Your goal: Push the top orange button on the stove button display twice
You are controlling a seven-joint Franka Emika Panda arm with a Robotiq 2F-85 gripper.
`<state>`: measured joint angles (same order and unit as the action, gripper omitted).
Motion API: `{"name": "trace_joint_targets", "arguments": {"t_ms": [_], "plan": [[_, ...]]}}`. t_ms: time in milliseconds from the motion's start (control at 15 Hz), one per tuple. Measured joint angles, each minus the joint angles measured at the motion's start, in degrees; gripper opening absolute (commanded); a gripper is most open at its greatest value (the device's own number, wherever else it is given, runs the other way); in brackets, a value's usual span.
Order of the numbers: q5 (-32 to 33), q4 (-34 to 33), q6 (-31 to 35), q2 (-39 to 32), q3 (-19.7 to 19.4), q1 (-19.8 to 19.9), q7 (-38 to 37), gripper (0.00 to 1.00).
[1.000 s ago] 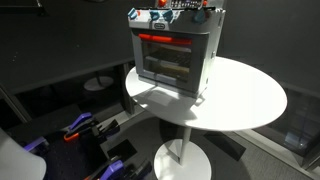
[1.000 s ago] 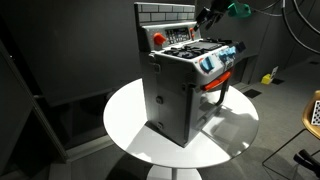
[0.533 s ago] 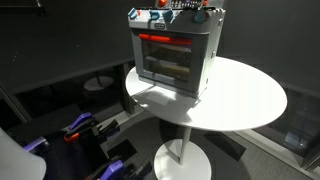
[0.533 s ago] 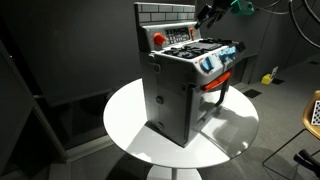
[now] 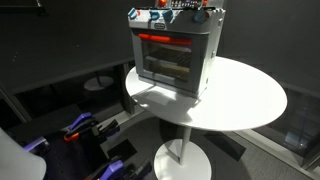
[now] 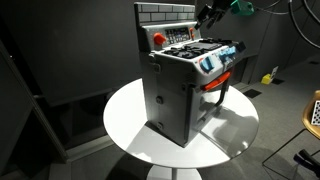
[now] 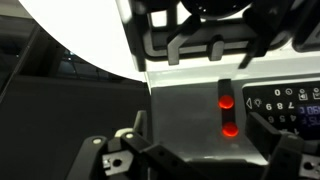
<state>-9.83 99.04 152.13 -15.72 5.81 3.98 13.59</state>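
Note:
The grey toy stove (image 5: 172,55) stands on a round white table (image 5: 245,95), with a red bar handle (image 5: 163,40) over its windowed door. It also shows in an exterior view (image 6: 180,85), with red and blue knobs (image 6: 218,57) on top. My gripper (image 6: 207,14) hovers at the stove's back panel. In the wrist view my gripper (image 7: 198,140) is open and empty, its fingers (image 7: 135,130) spread wide in front of the grey panel. Two glowing orange buttons (image 7: 227,102) sit one above the other on a dark strip, right of centre between the fingers. I see no contact with them.
A button display with symbols (image 7: 290,105) lies right of the orange buttons. A big red button (image 6: 160,37) sits on the stove's back panel. The table's edge (image 6: 125,130) drops off all round. Cables hang in the air by my arm.

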Motion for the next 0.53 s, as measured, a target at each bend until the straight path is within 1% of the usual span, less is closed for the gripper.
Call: {"name": "trace_joint_targets", "arguments": {"t_ms": [533], "plan": [[0.00, -0.68, 0.00, -1.02, -0.27, 0.00, 0.01, 1.00]]}}
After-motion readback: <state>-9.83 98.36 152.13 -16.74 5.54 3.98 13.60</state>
